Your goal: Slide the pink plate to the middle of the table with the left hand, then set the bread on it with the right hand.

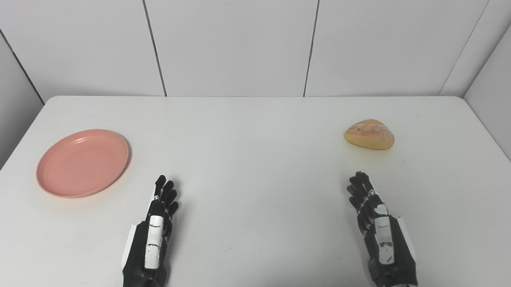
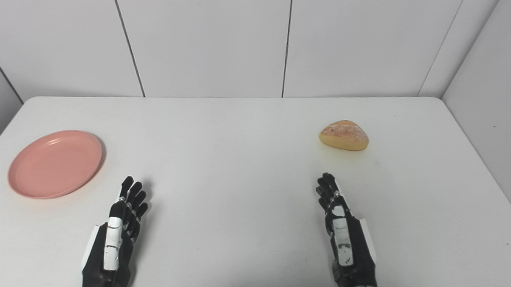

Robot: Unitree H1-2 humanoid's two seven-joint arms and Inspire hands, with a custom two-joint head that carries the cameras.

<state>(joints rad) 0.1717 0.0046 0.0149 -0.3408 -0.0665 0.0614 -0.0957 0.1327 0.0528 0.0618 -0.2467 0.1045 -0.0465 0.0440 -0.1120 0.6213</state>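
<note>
A pink plate (image 1: 82,162) lies on the left side of the white table (image 1: 256,169). A golden bread roll (image 1: 369,134) lies on the right side. My left hand (image 1: 153,232) rests near the front edge, to the right of and nearer than the plate, fingers straight and open, holding nothing. My right hand (image 1: 379,228) rests near the front edge, nearer than the bread, fingers straight and open, holding nothing. Both hands are apart from their objects. The same scene shows in the right eye view, with the plate (image 2: 55,163) and the bread (image 2: 344,135).
White panelled walls stand behind the table and at both sides. The table's far edge runs along the back wall, and its right edge (image 2: 490,186) is near the side wall.
</note>
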